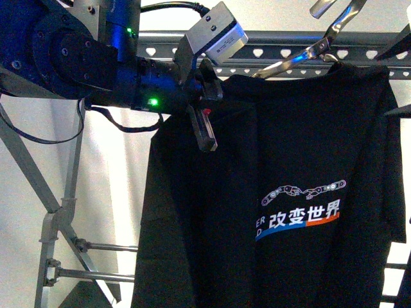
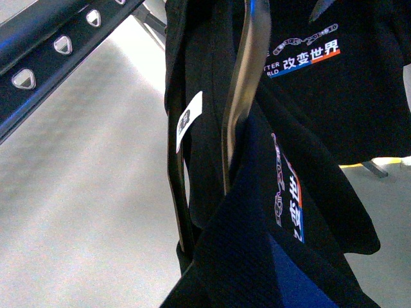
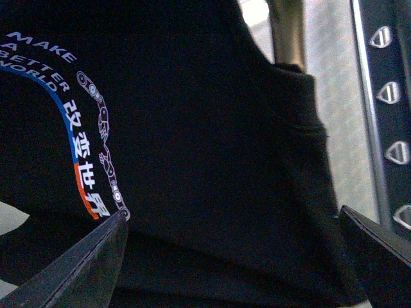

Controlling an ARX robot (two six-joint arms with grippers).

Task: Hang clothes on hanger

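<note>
1. Left end effector (image 1: pixel 204 125) sits at shoulder of black T-shirt (image 1: pixel 289 192); grip state: can't tell. Shirt hangs on metal hanger (image 1: pixel 292 62) by perforated rail (image 1: pixel 160 51).
2. L wrist: hanger arm runs inside collar, white label (image 2: pixel 189 120) beside it.
3. R wrist: right end effector (image 3: pixel 232 215) released, fingers (image 3: pixel 90 269) wide apart, printed shirt just beyond.
</note>
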